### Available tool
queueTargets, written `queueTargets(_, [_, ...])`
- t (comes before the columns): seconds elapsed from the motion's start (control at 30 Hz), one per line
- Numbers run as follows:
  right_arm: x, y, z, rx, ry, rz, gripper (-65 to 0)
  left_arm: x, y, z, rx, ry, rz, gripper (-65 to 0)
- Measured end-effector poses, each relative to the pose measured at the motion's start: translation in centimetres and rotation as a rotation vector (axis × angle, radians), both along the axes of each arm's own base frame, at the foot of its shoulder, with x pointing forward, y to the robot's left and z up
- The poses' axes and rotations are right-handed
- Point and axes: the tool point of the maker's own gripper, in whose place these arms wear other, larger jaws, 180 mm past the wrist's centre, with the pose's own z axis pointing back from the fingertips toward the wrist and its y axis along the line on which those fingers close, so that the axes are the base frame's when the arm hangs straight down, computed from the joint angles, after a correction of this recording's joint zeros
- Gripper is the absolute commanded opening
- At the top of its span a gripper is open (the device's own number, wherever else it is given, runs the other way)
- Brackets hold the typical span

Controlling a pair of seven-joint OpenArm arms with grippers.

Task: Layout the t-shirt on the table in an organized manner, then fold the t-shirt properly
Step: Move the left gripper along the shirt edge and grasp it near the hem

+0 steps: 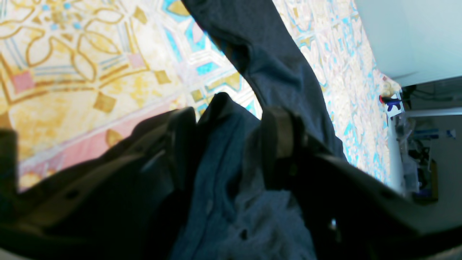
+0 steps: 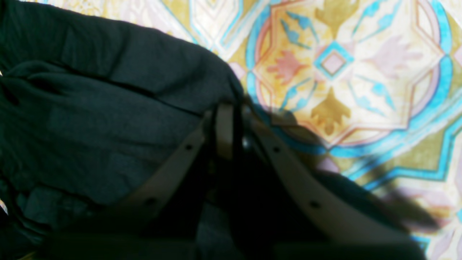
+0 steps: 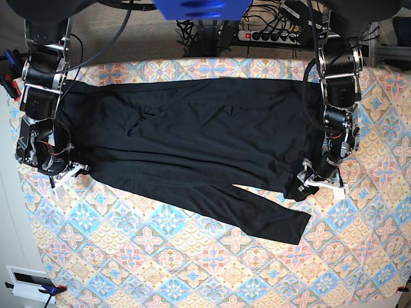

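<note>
The black t-shirt [image 3: 192,141] lies spread sideways across the patterned table [image 3: 160,256], with a loose flap trailing toward the front [image 3: 263,215]. My left gripper [image 3: 307,185] is at the shirt's right end. In the left wrist view a thick bunch of t-shirt [image 1: 223,162] stands up between its fingers [image 1: 279,133], which are still part open. My right gripper [image 3: 67,170] is at the shirt's left end. In the right wrist view my right gripper [image 2: 234,126] is shut with its tips on the edge of the t-shirt [image 2: 108,108].
A power strip [image 3: 270,35] and cables lie behind the table's far edge. A blue and red clamp [image 1: 391,101] sits at a table edge. A white box [image 3: 29,282] is at the front left corner. Both arm columns stand at the back corners.
</note>
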Motion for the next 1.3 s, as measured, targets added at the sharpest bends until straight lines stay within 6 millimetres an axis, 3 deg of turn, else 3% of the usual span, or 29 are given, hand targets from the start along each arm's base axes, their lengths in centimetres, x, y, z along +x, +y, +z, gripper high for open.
queueTargets(0.2, [0.0,0.0,0.0,0.001,-0.001,-0.001,-65.0,0.2,-0.4,0.0,-0.006,-0.005,0.009,-37.6])
queueTargets(0.5, [0.0,0.0,0.0,0.0,0.0,0.0,-65.0,0.4,-3.8,-0.4,-0.044,-0.007,-0.024,-37.6])
queueTargets(0.63, [0.0,0.0,0.0,0.0,0.0,0.0,-65.0,0.4,-6.4,-0.6,-0.035,-0.005,-0.098,-37.6])
queueTargets(0.73, [0.0,0.1,0.0,0.002,0.0,0.001,-65.0,0.5,-6.6,-0.5,-0.03,-0.006,-0.106,-38.5])
queueTargets(0.8, [0.0,0.1,0.0,0.001,0.001,0.001,-65.0,0.3,-6.7,-0.6,-0.024,0.002,-0.119,-43.5])
queueTargets(0.93, [0.0,0.1,0.0,0.0,0.0,0.002,-65.0,0.2,-6.8,-0.8,-0.003,0.011,-0.135,-65.0])
queueTargets(1.3, [0.1,0.1,0.0,-0.002,-0.002,0.003,-65.0,0.1,-5.4,-0.7,0.013,0.009,-0.125,-65.0])
